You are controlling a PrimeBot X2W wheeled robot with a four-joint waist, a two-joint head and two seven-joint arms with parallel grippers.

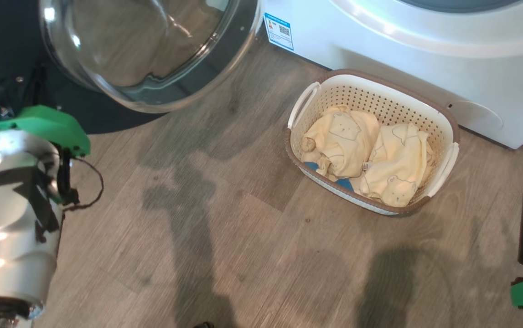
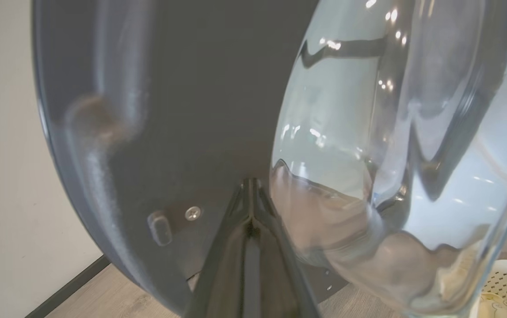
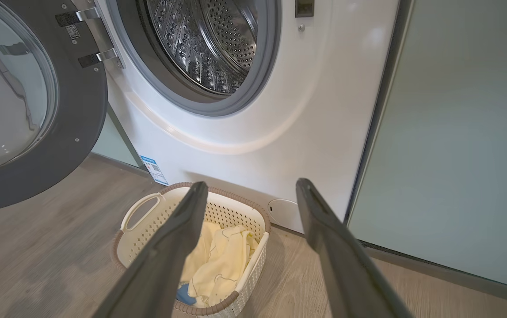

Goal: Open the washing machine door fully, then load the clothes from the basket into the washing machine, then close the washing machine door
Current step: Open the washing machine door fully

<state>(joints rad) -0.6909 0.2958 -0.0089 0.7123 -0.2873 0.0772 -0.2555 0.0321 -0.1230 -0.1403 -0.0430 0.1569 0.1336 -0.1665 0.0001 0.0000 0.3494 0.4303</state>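
The washing machine door hangs open at the upper left of the head view, its glass bowl bulging out of the black rim. My left gripper is shut with nothing in it. Its tips are at the door's dark inner rim beside the glass; I cannot tell whether they touch. The white washing machine shows its steel drum. In front of it on the floor stands the basket with the two pale yellow clothes inside. My right gripper is open above and short of the basket, apart from it.
A pale green cabinet panel stands right of the machine. A plain wall lies behind the open door. Wooden floor stretches between my arms and the basket. My left forearm fills the left edge of the head view.
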